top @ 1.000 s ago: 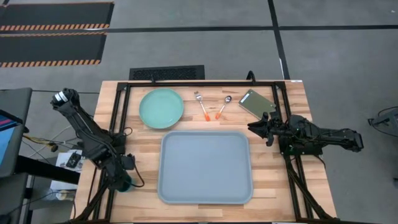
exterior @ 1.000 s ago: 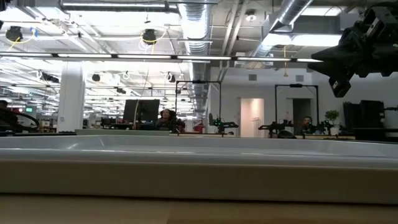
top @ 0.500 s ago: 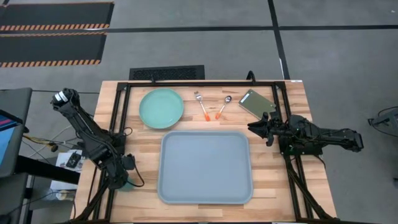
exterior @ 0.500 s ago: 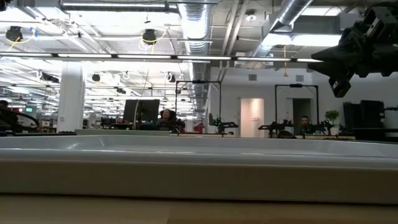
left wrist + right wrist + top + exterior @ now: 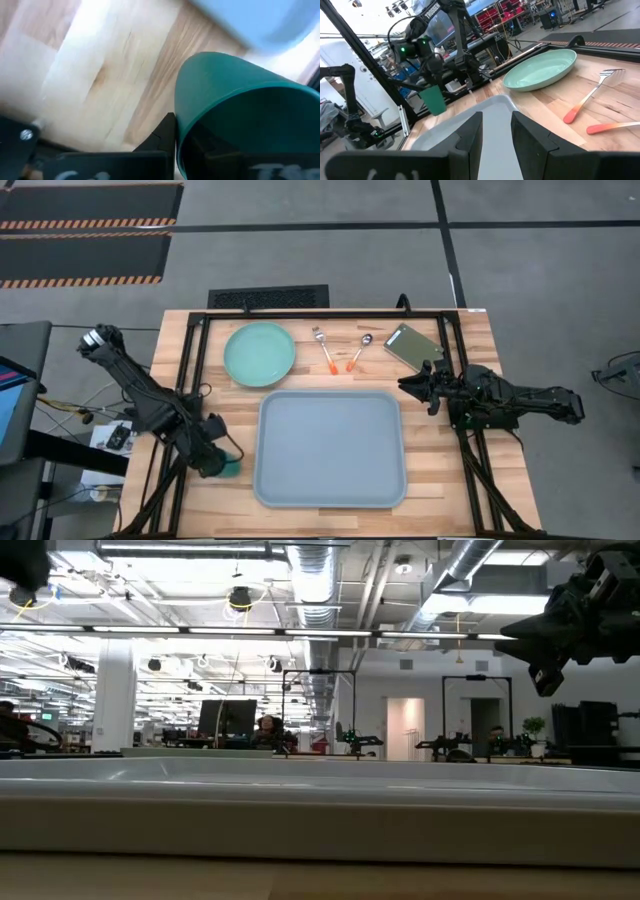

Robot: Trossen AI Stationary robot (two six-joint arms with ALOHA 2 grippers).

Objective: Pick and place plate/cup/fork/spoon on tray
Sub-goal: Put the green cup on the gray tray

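Observation:
My left gripper [image 5: 214,459] is shut on the dark teal cup [image 5: 231,467], just off the near-left corner of the pale blue-grey tray [image 5: 330,448]. The right wrist view shows the cup [image 5: 435,100] hanging below that gripper. The mint-green plate [image 5: 259,354] lies flat at the far left. The fork [image 5: 322,346] and spoon [image 5: 358,352] lie beside it on the wood. My right gripper [image 5: 408,387] hovers open by the tray's far-right corner, holding nothing. My left gripper holds the cup at its rim [image 5: 176,131], coming from above. One dark finger [image 5: 165,136] lies against the outside of the wall; the other is lost in the cup's dark inside. The cup hangs nearly upright below the fingers, clear of the table.
A small green-grey flat rectangle [image 5: 413,346] lies at the far right of the table. A black frame [image 5: 330,313] runs along the far edge and down both sides. The tray's rim [image 5: 320,810] fills the low view's foreground.
My left gripper has carried the cup a short way from the table's near-left edge toward the tray.

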